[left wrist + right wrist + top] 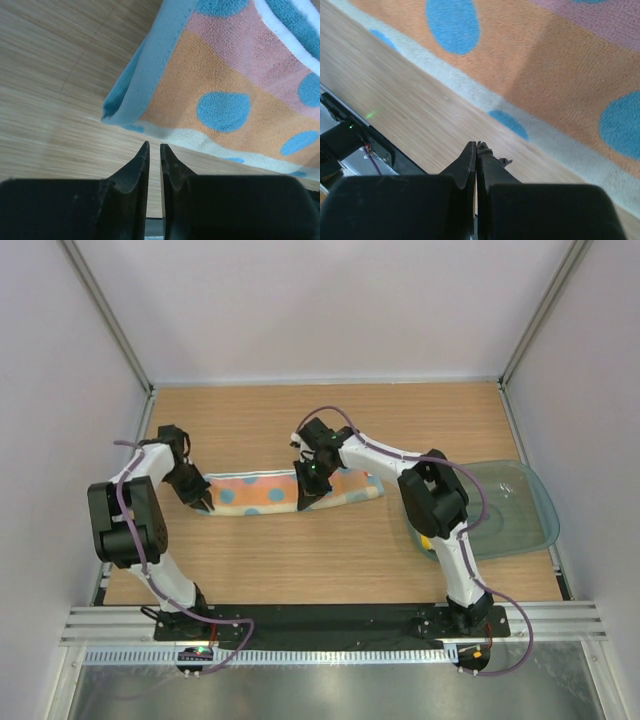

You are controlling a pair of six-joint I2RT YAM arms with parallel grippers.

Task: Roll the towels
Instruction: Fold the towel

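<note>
Left gripper (154,146), jaws a narrow slit apart and empty, sits just beside the spotted towel's (250,492) end, while right gripper (476,144), closed on nothing, sits at its near edge.

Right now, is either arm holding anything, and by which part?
Nothing is held. The left gripper has its jaws a slit apart, empty, just short of a corner of the spotted towel; the right gripper is shut on nothing beside its edge.

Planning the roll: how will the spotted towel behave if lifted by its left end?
Probably floppy: the spotted towel lies flat in a folded strip, so it would likely sag. Its looped pile looks grippy, unlikely to slip. The layers at its end may part.
</note>
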